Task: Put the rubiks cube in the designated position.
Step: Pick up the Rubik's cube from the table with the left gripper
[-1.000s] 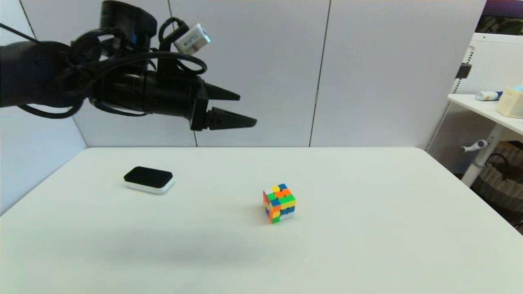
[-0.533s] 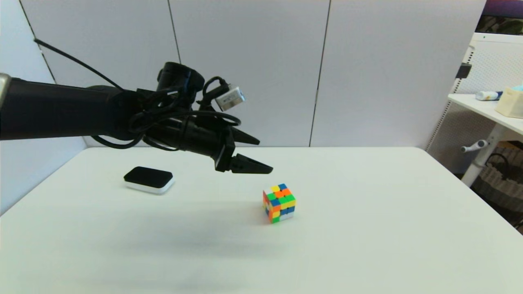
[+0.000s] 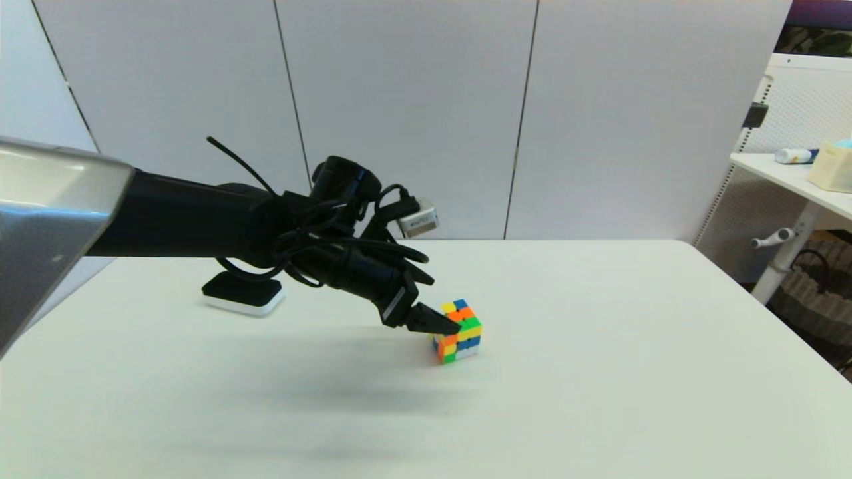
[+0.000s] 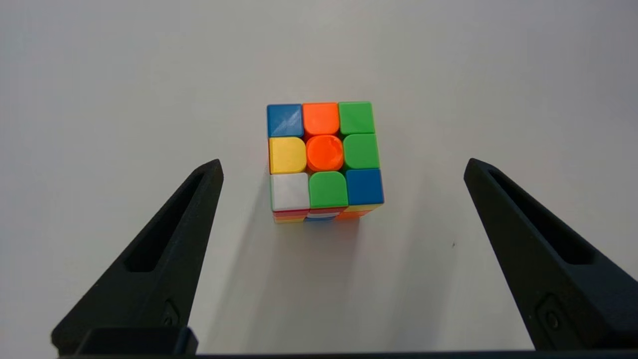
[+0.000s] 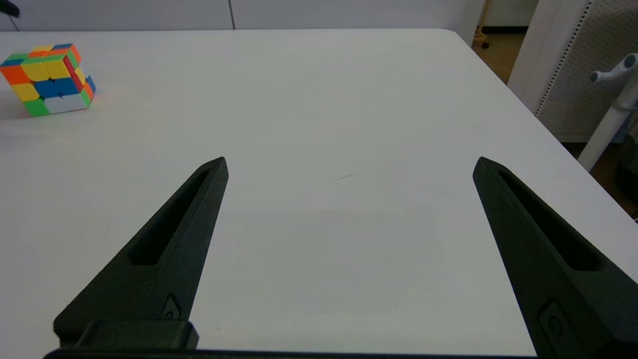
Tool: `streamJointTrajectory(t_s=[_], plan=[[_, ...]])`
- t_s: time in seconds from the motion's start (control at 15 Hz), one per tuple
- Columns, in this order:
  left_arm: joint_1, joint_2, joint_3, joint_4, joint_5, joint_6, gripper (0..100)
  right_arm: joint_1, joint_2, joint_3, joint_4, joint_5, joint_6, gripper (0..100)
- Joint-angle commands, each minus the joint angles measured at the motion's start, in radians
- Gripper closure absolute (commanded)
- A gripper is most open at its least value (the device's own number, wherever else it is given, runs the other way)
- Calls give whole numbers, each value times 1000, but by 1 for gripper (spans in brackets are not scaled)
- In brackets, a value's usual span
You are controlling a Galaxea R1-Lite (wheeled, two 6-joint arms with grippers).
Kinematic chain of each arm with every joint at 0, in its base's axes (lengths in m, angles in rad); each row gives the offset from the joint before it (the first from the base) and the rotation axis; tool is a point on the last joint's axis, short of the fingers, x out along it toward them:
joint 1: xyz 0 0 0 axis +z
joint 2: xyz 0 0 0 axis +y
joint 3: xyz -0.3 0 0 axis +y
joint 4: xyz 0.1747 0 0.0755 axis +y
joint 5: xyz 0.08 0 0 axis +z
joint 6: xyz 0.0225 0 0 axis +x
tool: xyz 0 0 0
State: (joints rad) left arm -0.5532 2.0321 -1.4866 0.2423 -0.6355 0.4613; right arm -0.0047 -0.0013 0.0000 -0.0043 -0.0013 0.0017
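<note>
Left gripper (image 4: 343,167) spread wide above rubiks cube (image 4: 324,159), holding nothing. Not yet grasped; pickup and placement outstanding. Right gripper (image 5: 349,164) parked, wide open, empty.

The rubiks cube (image 4: 325,160) shows scrambled orange, green, blue, yellow and white squares on a white table (image 3: 599,372).

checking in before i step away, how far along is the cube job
Early stage. Done: the left gripper is open and lined up over the rubiks cube. In hand: nothing gripped; the cube sits on the white table. Left: close, lift, carry to the designated spot. The right gripper is open and idle above bare table.
</note>
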Motion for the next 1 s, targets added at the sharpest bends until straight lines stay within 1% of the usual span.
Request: streamJointTrajectory(t_s=[0.07,0.2,0.4,0.6,1.0], plan=[[-21,54,0,-2,11,7,0,0,1,0,0,1,0,0],[-31,79,-6,-2,16,10,0,0,1,0,0,1,0,0],[-45,114,-23,2,48,5,0,0,1,0,0,0,0,0],[-48,145,-41,2,53,7,0,0,1,0,0,1,0,0],[-63,177,-73,0,152,16,0,0,1,0,0,1,0,0]])
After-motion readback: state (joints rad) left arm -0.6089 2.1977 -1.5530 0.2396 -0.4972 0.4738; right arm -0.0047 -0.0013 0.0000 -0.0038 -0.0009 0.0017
